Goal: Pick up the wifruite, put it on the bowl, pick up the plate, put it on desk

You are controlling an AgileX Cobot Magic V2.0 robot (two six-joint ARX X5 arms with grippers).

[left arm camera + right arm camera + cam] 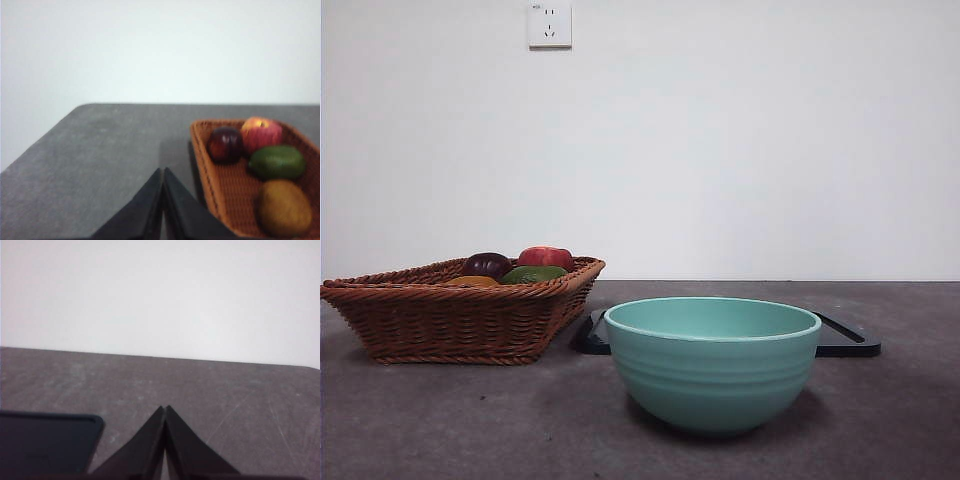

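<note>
The brownish-orange wifruite (284, 208) lies in a wicker basket (450, 312) at the left, only its top showing in the front view (472, 282). The mint-green bowl (712, 362) stands empty on the dark grey desk (440, 420) in front. A flat black plate (848, 338) lies behind the bowl and also shows in the right wrist view (45, 442). My left gripper (163, 172) is shut and empty beside the basket. My right gripper (165, 410) is shut and empty beside the plate's corner. Neither arm shows in the front view.
The basket also holds a dark purple fruit (224, 144), a red fruit (261, 133) and a green fruit (277, 161). A white wall with a socket (549, 25) stands behind the desk.
</note>
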